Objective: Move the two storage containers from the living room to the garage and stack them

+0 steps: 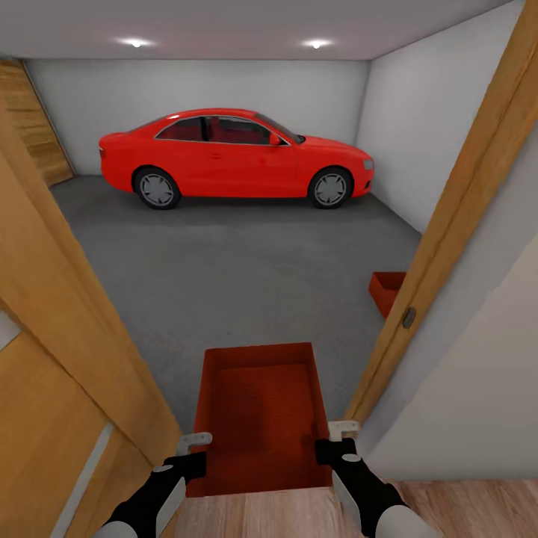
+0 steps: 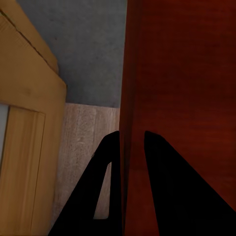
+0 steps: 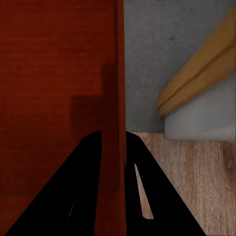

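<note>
at the doorway between wood plank flooring [image 1: 246, 519] and the garage, a red storage container [image 1: 261, 415] is held level in front of the robot. left gripper [image 1: 193, 453] clamps its left wall, right gripper [image 1: 336, 442] clamps its right wall, fingers [image 2: 162, 187] straddling each rim. second storage container [image 1: 387, 290] sits on the grey concrete floor [image 1: 239, 269], partly hidden by the right door frame [image 1: 448, 224]. red car [image 1: 235, 158] is parked by the far wall.
</note>
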